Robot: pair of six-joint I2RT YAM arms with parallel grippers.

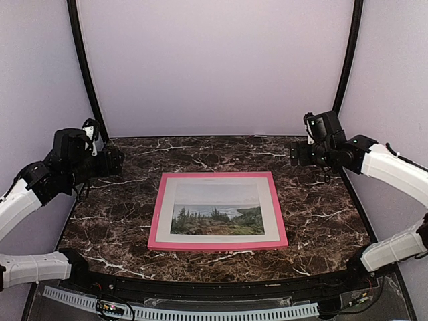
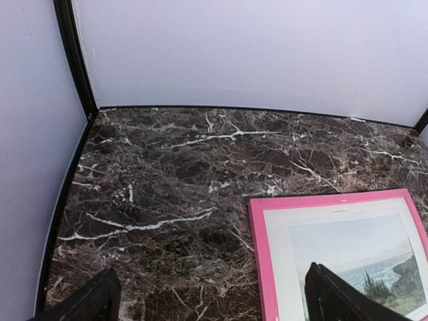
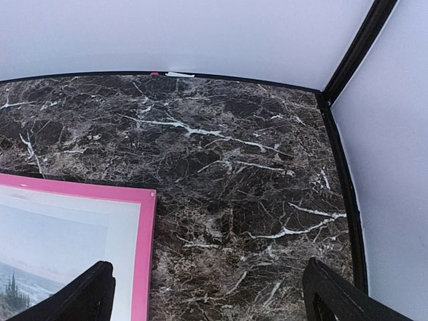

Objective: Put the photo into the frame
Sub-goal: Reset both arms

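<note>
crosswise, the frame lies flat, long axis left-right, photo sky-side far; both jaws wide.

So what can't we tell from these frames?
- Top external: the frame lies face up, so its back is hidden.
- Left wrist: the bottom and right edges cut off the near part of the frame and the photo.
- Right wrist: the left and bottom edges cut them off too.

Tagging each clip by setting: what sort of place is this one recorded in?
Probably a purpose-built robot test booth, not a home. Plain pale walls with black corner posts enclose a dark marble-pattern tabletop, and the left arm and right arm flank the pink frame lying on it.
</note>
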